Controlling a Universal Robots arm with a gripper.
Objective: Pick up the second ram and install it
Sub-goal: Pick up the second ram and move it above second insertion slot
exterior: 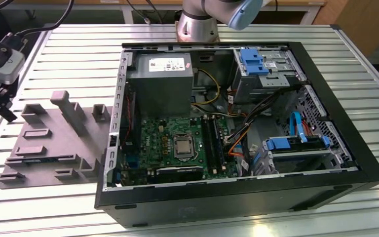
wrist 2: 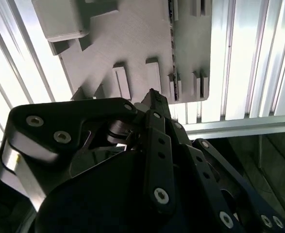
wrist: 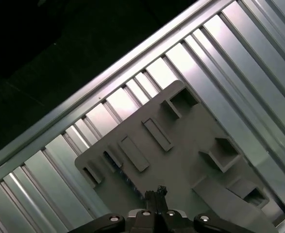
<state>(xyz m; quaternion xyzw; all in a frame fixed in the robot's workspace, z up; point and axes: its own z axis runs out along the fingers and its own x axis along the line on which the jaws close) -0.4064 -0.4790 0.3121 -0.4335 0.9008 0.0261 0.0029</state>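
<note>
Closest to the lens in the first wrist view, the fingers (wrist: 153,198) are pressed tip to tip with nothing held between them. They hang over the grey plastic tray (wrist: 181,145). In the second wrist view a thin dark strip stands on edge in one of the tray's slots. This looks to be the second ram (wrist 2: 171,53), and its end lies just beside the fingertips. It sits in the tray, not in the computer. Raised blocks (exterior: 67,106) of different heights stand up from the tray around it. The tray rests on a slatted aluminium desk (exterior: 77,44), toward the exterior view's left. Just beside it, toward the exterior view's right, an open computer case (exterior: 347,163) lies on its side. Inside it are the green motherboard (exterior: 170,133), a grey power supply (exterior: 160,79) and blue drive brackets (exterior: 252,59). Beyond the case stands the arm's base (exterior: 199,24).
</note>
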